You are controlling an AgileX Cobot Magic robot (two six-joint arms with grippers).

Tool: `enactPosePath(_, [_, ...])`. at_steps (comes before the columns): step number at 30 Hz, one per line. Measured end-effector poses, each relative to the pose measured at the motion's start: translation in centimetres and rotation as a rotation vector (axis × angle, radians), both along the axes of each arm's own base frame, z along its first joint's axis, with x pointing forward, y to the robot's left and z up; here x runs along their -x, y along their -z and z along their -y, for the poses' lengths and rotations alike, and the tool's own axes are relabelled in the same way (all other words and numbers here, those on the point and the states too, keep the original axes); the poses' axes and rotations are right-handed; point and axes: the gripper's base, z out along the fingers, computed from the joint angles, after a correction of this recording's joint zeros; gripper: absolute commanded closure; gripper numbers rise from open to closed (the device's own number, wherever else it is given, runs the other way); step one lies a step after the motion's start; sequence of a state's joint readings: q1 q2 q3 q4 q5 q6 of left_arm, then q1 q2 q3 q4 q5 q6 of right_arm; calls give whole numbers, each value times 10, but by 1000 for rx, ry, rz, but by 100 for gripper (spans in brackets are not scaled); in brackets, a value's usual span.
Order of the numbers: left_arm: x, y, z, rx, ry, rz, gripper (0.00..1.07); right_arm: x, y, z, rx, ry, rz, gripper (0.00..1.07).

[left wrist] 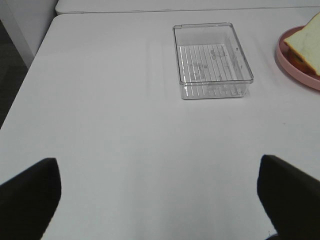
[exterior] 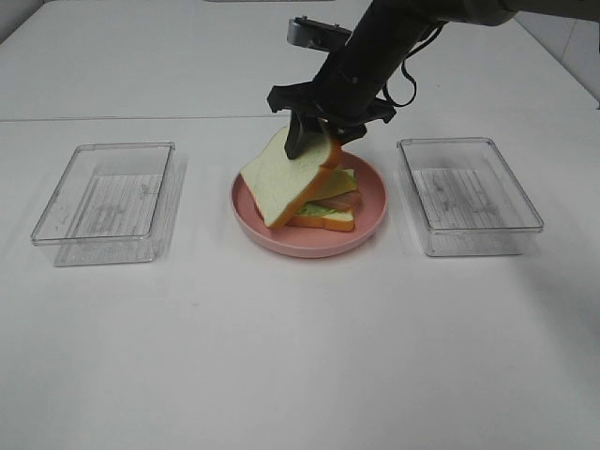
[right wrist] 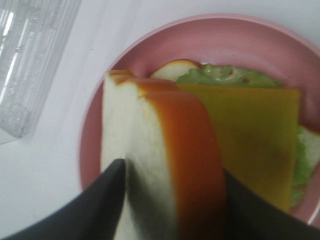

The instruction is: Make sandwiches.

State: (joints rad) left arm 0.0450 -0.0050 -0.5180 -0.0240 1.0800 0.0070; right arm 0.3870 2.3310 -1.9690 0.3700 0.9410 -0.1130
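While your left gripper (left wrist: 160, 200) hangs with jaws spread wide over bare table (exterior: 300, 356), holding nothing, the near clear tray (exterior: 108, 192) sits at nine o'clock of the pink plate (exterior: 370, 183) and the other tray (exterior: 469, 192) at three o'clock. On the plate lies the sandwich (exterior: 328, 211), bread uppermost. At its twelve o'clock your right gripper (exterior: 319, 141) straddles a tilted bread slice (exterior: 286, 183); whether it clamps, you cannot tell.
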Motion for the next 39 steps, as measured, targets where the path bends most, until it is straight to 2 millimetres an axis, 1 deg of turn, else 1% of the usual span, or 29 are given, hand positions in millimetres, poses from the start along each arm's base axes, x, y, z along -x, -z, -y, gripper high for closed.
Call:
enactPosePath(1, [0, 0, 0, 0, 0, 0, 6, 0, 0, 0, 0, 0, 0, 26])
enactPosePath(2, [0, 0, 0, 0, 0, 0, 6, -1, 2, 3, 35, -13, 17, 12])
enactPosePath(3, [0, 0, 0, 0, 0, 0, 6, -2, 4, 5, 72, -28, 29, 9])
enactPosePath(6, [0, 0, 0, 0, 0, 0, 6, -3, 5, 7, 95, -36, 38, 8])
enactPosePath(9, [0, 0, 0, 0, 0, 0, 6, -4, 4, 14, 170, -61, 67, 8])
enactPosePath(10, [0, 0, 0, 0, 0, 0, 6, -4, -1, 19, 227, -79, 94, 8])
enactPosePath(12, [0, 0, 0, 0, 0, 0, 6, -4, -6, 21, 246, -84, 104, 8])
enactPosePath(13, [0, 0, 0, 0, 0, 0, 6, -2, -19, 26, 288, -96, 132, 8])
enactPosePath(14, [0, 0, 0, 0, 0, 0, 6, -2, -19, 26, 288, -96, 132, 8])
enactPosePath(16, [0, 0, 0, 0, 0, 0, 6, 3, -42, 31, 312, -101, 158, 8])
enactPosePath(17, [0, 0, 0, 0, 0, 0, 6, 3, -42, 31, 312, -101, 158, 8])
enactPosePath(19, [0, 0, 0, 0, 0, 0, 6, 17, -79, 38, 320, -102, 168, 8])
enactPosePath(20, [0, 0, 0, 0, 0, 0, 6, 17, -79, 38, 320, -102, 168, 8])
enactPosePath(21, [0, 0, 0, 0, 0, 0, 6, 22, -90, 39, 318, -101, 175, 8])
enactPosePath(22, [0, 0, 0, 0, 0, 0, 6, 31, -109, 43, 317, -100, 175, 8])
enactPosePath(23, [0, 0, 0, 0, 0, 0, 6, 31, -109, 43, 317, -100, 175, 8])
enactPosePath(24, [0, 0, 0, 0, 0, 0, 6, 36, -117, 45, 318, -100, 174, 8])
enactPosePath(25, [0, 0, 0, 0, 0, 0, 6, 36, -117, 45, 318, -100, 174, 8])
enactPosePath(26, [0, 0, 0, 0, 0, 0, 6, 43, -132, 50, 328, -97, 186, 8])
enactPosePath(27, [0, 0, 0, 0, 0, 0, 6, 46, -138, 51, 330, -96, 195, 8])
enactPosePath(28, [0, 0, 0, 0, 0, 0, 6, 46, -138, 51, 330, -96, 195, 8])
enactPosePath(30, [0, 0, 0, 0, 0, 0, 6, 57, -164, 58, 328, -75, 251, 8])
enactPosePath(31, [0, 0, 0, 0, 0, 0, 6, 57, -164, 58, 328, -75, 251, 8])
enactPosePath(33, [0, 0, 0, 0, 0, 0, 6, 64, -177, 61, 323, -63, 276, 8])
enactPosePath(34, [0, 0, 0, 0, 0, 0, 6, 64, -177, 61, 323, -63, 276, 8])
enactPosePath(35, [0, 0, 0, 0, 0, 0, 6, 71, -184, 64, 320, -59, 287, 8])
enactPosePath(36, [0, 0, 0, 0, 0, 0, 6, 71, -184, 64, 320, -59, 287, 8])
enactPosePath(38, [0, 0, 0, 0, 0, 0, 6, 84, -189, 69, 319, -49, 282, 8])
enactPosePath(39, [0, 0, 0, 0, 0, 0, 6, 84, -189, 69, 319, -49, 282, 8])
